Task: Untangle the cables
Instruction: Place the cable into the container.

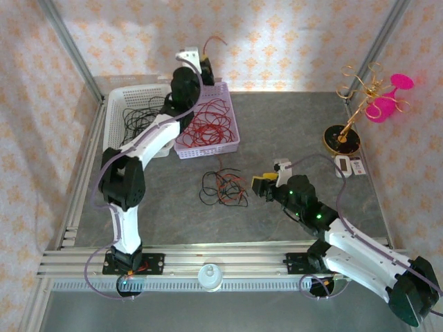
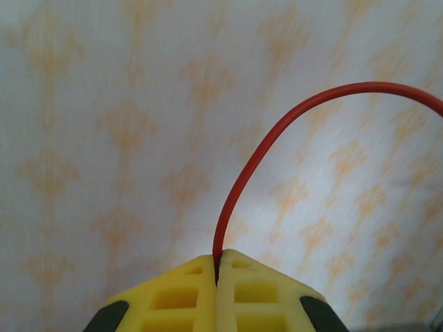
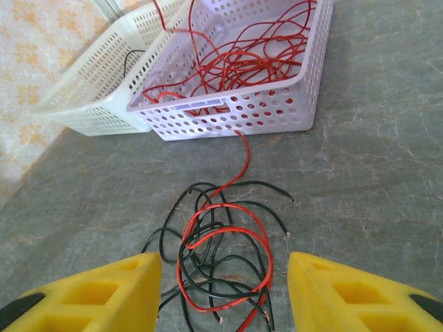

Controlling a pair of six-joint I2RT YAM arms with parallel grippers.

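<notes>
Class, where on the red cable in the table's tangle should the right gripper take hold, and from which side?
Its wide loop, from above: the red cable lies on top of the black cables there, and the open right gripper faces it.

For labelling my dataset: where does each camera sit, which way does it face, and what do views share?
Top external: above and behind the robot, looking down on the table; left arm and right arm show.
Left wrist: on the left arm, facing the patterned wall; left claw shut on a red cable.
Right wrist: low, facing the cable tangle and lilac basket; right claw open.
Top and right wrist share tangle and basket.
</notes>
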